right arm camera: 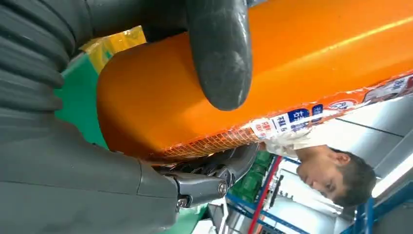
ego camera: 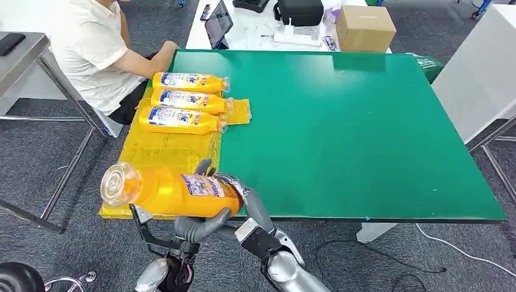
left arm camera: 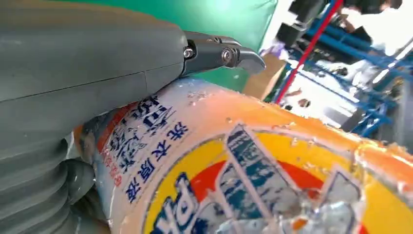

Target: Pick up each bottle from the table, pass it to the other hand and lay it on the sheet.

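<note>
**Fourth bottle is mid-handover, low in the frame over the sheet's near edge**

So the bottle (ego camera: 173, 191) you care about is down in the lower left of the head view, lying sideways in the air with its cap pointing left toward the camera. It hangs over the near end of the yellow sheet (ego camera: 164, 149), not resting on it as far as I can tell.

Your right hand (ego camera: 228, 198) is wrapped around the base end, fingers (right arm camera: 219, 53) clamped on the orange body; the right wrist view shows that plainly. Your left hand (ego camera: 195, 226) is tucked under the bottle with its fingers alongside the label in the left wrist view. I can't tell how firmly it's closed, if at all.

My read: you're at the pass step, both hands at the bottle at once. Next move calls for one hand to take the weight for sure before the other lets go, then lowering it flat onto the bare stretch of sheet.

Further up the frame, three bottles (ego camera: 185, 100) already lie side by side on the far end of the sheet, so aim short of those. The green tabletop (ego camera: 365, 134) spreads right of it all, and a person (ego camera: 97, 48) sits at the upper left, near the far bottles.
</note>
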Controlling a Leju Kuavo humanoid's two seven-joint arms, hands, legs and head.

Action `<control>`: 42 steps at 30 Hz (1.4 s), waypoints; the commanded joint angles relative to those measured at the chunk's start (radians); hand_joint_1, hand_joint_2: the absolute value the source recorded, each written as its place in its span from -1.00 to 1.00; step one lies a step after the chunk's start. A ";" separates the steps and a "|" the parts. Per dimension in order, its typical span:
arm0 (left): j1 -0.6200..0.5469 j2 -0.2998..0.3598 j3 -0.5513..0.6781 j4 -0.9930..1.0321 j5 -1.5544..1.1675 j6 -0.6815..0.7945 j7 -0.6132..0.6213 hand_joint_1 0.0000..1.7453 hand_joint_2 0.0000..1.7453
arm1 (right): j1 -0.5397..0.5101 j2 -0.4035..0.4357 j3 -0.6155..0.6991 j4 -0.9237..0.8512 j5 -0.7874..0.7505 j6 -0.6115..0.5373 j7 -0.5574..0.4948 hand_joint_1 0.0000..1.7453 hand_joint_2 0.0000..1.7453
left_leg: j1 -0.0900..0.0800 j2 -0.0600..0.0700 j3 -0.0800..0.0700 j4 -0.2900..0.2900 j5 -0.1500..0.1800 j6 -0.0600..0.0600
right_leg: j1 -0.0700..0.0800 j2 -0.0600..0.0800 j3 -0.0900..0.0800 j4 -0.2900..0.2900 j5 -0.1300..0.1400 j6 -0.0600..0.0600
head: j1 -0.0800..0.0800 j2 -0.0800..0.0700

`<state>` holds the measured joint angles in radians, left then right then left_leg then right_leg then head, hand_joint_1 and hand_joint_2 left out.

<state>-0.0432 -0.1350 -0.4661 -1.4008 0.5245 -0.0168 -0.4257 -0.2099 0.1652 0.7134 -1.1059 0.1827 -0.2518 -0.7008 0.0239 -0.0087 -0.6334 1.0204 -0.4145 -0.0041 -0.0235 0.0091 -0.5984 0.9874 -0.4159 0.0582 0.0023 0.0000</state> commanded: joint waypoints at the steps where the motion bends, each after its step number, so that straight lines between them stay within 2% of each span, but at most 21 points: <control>1: -0.016 -0.006 0.014 -0.070 0.042 -0.058 0.002 -1.00 1.00 | -0.015 -0.029 0.039 0.099 -0.014 -0.007 0.003 1.00 1.00 | 0.000 -0.001 0.002 -0.001 -0.001 0.001 | 0.001 -0.002 0.003 -0.001 -0.001 -0.002 | 0.000 0.000; 8: -0.034 -0.014 0.031 -0.034 0.048 -0.060 -0.010 -1.00 1.00 | -0.015 -0.023 0.045 0.126 -0.012 0.019 0.003 1.00 1.00 | 0.000 -0.002 0.004 -0.001 -0.001 0.002 | 0.001 -0.004 0.005 -0.001 -0.002 -0.003 | 0.000 0.000; 9: -0.036 -0.016 0.034 -0.029 0.048 -0.057 -0.012 0.74 1.00 | -0.013 -0.020 0.048 0.131 -0.008 0.017 0.003 1.00 1.00 | 0.001 -0.002 0.004 -0.001 -0.001 0.002 | 0.001 -0.004 0.005 -0.002 -0.001 -0.002 | 0.000 0.000; 10: -0.038 -0.017 0.037 -0.027 0.047 -0.056 -0.014 0.92 1.00 | -0.011 -0.018 0.050 0.140 -0.006 0.015 0.003 1.00 1.00 | 0.000 -0.002 0.003 -0.001 0.000 0.001 | 0.001 -0.003 0.003 -0.001 -0.001 -0.002 | 0.000 0.000; 12: -0.039 -0.018 0.041 -0.027 0.046 -0.055 -0.018 1.00 1.00 | -0.008 -0.016 0.052 0.143 -0.004 0.014 0.003 1.00 1.00 | 0.001 -0.003 0.005 -0.001 -0.001 0.002 | 0.001 -0.004 0.006 -0.002 -0.002 -0.003 | 0.000 0.000; 18: -0.038 -0.024 0.058 -0.027 0.044 -0.045 -0.029 1.00 1.00 | -0.005 -0.018 0.062 0.162 0.009 -0.007 0.003 1.00 1.00 | 0.001 -0.003 0.004 -0.001 -0.001 0.002 | 0.001 -0.004 0.005 -0.002 -0.002 -0.002 | 0.000 0.000; 19: -0.036 -0.026 0.063 -0.027 0.045 -0.044 -0.029 1.00 1.00 | -0.006 -0.018 0.067 0.171 0.019 -0.025 0.003 0.84 1.00 | 0.000 -0.003 0.003 -0.001 0.000 0.001 | 0.001 -0.004 0.004 -0.002 -0.001 -0.002 | 0.000 0.000; 20: -0.034 -0.027 0.066 -0.028 0.047 -0.044 -0.028 1.00 1.00 | -0.007 -0.017 0.068 0.180 0.021 -0.030 0.003 0.76 1.00 | 0.000 -0.002 0.002 -0.001 0.000 0.001 | 0.001 -0.003 0.003 -0.001 -0.001 -0.002 | 0.000 0.000; 21: -0.032 -0.029 0.069 -0.028 0.053 -0.044 -0.027 1.00 1.00 | -0.005 -0.016 0.066 0.185 0.022 -0.033 0.003 0.06 1.00 | 0.001 -0.003 0.004 -0.001 -0.001 0.002 | 0.001 -0.004 0.005 -0.002 -0.002 -0.002 | 0.000 0.000; 22: -0.030 -0.030 0.075 -0.031 0.060 -0.046 -0.023 1.00 1.00 | -0.008 -0.016 0.072 0.198 0.032 -0.044 0.003 -0.88 1.00 | 0.001 -0.003 0.003 -0.001 0.000 0.001 | 0.001 -0.004 0.004 -0.002 -0.001 -0.002 | 0.000 0.000; 23: -0.029 -0.029 0.076 -0.032 0.061 -0.047 -0.022 1.00 1.00 | -0.007 -0.016 0.073 0.201 0.034 -0.049 0.003 -0.96 1.00 | 0.001 -0.002 0.002 -0.001 0.000 0.001 | 0.001 -0.003 0.003 -0.002 -0.001 -0.002 | 0.000 0.000; 30: -0.019 -0.028 0.083 -0.037 0.064 -0.047 -0.020 1.00 1.00 | -0.007 -0.017 0.097 0.232 0.087 -0.143 0.003 -1.00 1.00 | 0.001 -0.002 0.005 -0.001 -0.001 0.002 | 0.002 -0.004 0.006 -0.002 -0.002 -0.003 | 0.000 0.000; 33: -0.019 -0.028 0.083 -0.037 0.064 -0.047 -0.020 1.00 1.00 | -0.007 -0.017 0.097 0.232 0.087 -0.143 0.003 -1.00 1.00 | 0.000 -0.003 0.004 -0.001 -0.001 0.002 | 0.001 -0.005 0.005 -0.002 -0.002 -0.002 | 0.001 0.000; 35: -0.028 -0.020 0.087 -0.022 0.026 0.005 -0.010 1.00 1.00 | -0.013 -0.022 0.123 0.253 0.128 -0.214 0.003 -1.00 1.00 | 0.000 -0.001 0.003 -0.001 -0.001 0.001 | 0.001 -0.002 0.003 -0.001 -0.001 -0.002 | 0.001 0.000; 37: -0.078 0.016 0.083 0.068 -0.095 0.159 0.036 1.00 1.00 | -0.013 -0.030 0.148 0.284 0.167 -0.309 0.003 -1.00 1.00 | 0.000 -0.002 0.004 -0.001 -0.001 0.001 | 0.001 -0.003 0.004 -0.002 -0.001 -0.002 | 0.001 0.000; 40: -0.139 0.030 0.118 0.199 -0.075 0.160 0.050 1.00 1.00 | -0.020 -0.028 0.173 0.296 0.162 -0.343 0.003 -1.00 1.00 | 0.000 -0.004 0.005 -0.003 0.001 0.001 | 0.001 -0.005 0.006 -0.003 -0.001 -0.003 | 0.001 0.000; 42: -0.139 0.030 0.118 0.199 -0.075 0.160 0.050 1.00 1.00 | -0.020 -0.028 0.173 0.296 0.162 -0.343 0.003 -1.00 1.00 | 0.000 -0.001 0.006 -0.003 0.000 0.001 | 0.001 -0.002 0.007 -0.003 0.000 -0.003 | 0.001 0.000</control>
<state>-0.0619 -0.1430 -0.3853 -1.4026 0.4490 0.1332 -0.3902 -0.2136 0.1621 0.7958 -0.9155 0.3410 -0.5730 -0.6958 0.0239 -0.0094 -0.6336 1.0203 -0.4145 -0.0042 -0.0235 0.0087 -0.5985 0.9872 -0.4158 0.0581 0.0031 0.0000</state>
